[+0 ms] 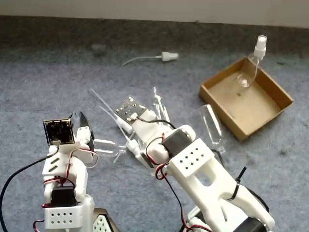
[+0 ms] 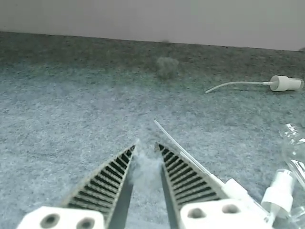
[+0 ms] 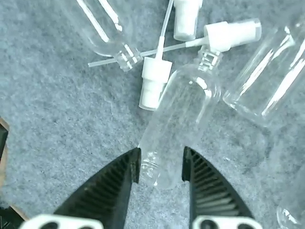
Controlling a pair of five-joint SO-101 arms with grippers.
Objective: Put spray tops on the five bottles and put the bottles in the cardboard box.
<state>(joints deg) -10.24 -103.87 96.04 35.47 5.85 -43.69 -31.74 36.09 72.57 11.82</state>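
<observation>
My right gripper (image 3: 160, 164) is part open over the base end of a clear bottle (image 3: 178, 107) that lies on the grey carpet without a top. Around its neck lie loose white spray tops (image 3: 155, 81) (image 3: 233, 32) (image 3: 186, 19) with thin tubes, and two more clear bottles (image 3: 102, 28) (image 3: 271, 78). My left gripper (image 2: 146, 148) hovers over bare carpet, open a little with nothing between its fingers; from above it (image 1: 82, 123) is left of the pile. The cardboard box (image 1: 275, 92) at the right holds one bottle with a spray top (image 1: 258, 48) leaning at its far corner.
Another spray top (image 1: 166, 57) (image 2: 286, 83) with a curved tube lies alone toward the far edge. A clear bottle (image 1: 212, 123) lies just left of the box. A wall bounds the carpet at the back. Open carpet lies at the far left.
</observation>
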